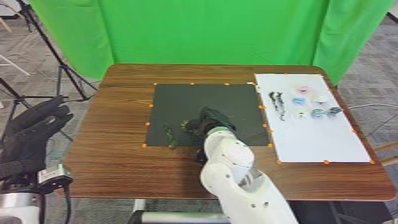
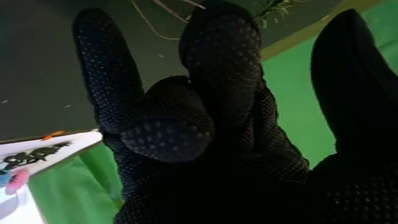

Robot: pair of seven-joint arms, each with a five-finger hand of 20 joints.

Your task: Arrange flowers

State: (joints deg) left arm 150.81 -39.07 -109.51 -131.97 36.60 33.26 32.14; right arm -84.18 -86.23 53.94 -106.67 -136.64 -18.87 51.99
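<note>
Flowers (image 1: 304, 90): pink, blue and pale heads grouped toward the far end of the white sheet (image 1: 324, 142), beside dark sprigs (image 1: 273, 100).
Black mat (image 1: 178, 100): it bears a green stem (image 1: 170, 135) near its left edge and greenery (image 1: 188, 125) just beside the right hand (image 1: 213, 120).
Right hand: over the mat, partly open, one finger bent inward, others extended; whether it grips the thin stems (image 2: 162, 9) near a fingertip cannot be told.
Left hand (image 1: 35, 122): beyond the table's (image 1: 115, 150) left edge, fingers loosely extended, holding nothing.
</note>
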